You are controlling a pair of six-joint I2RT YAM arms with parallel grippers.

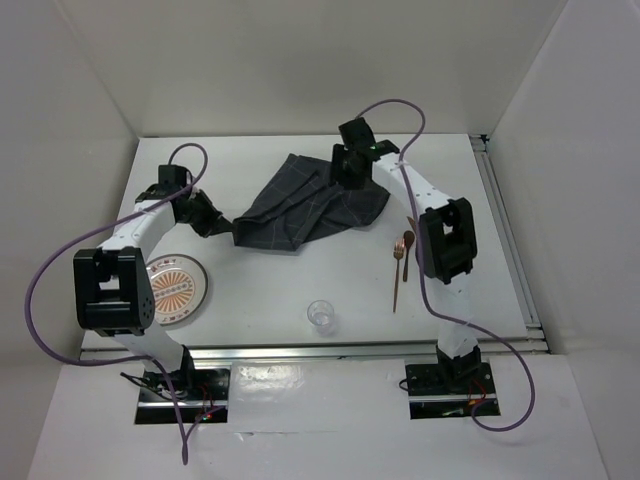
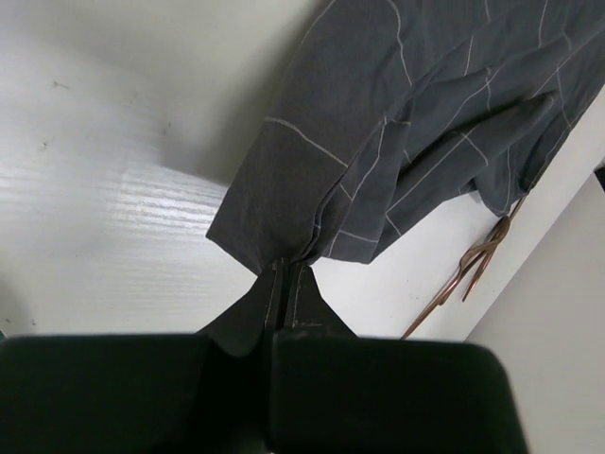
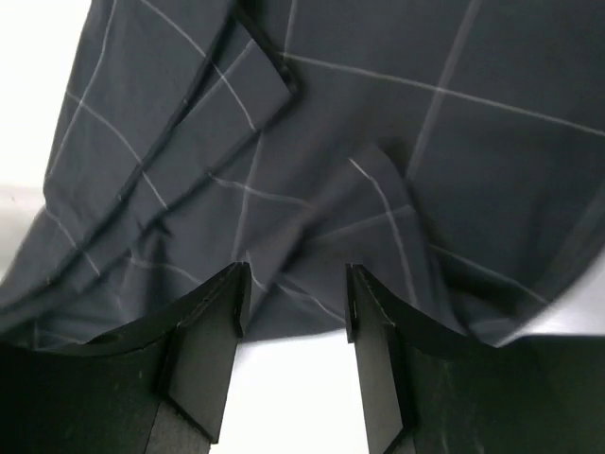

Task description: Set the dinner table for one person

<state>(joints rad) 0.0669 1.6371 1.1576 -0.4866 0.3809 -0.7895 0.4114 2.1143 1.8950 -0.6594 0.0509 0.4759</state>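
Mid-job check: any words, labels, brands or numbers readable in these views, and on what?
None can be read. The round plate with an orange sunburst pattern bears lettering too small to read; the dark grey checked cloth, the small clear glass and the copper-coloured spoon and fork show no markings.

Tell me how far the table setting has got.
Done: nothing; the cloth lies crumpled. In hand: the left gripper is shut on one corner of it, and the right gripper hangs open above it. Left: spread the cloth, then bring together the plate, glass, fork and spoon, now scattered apart.
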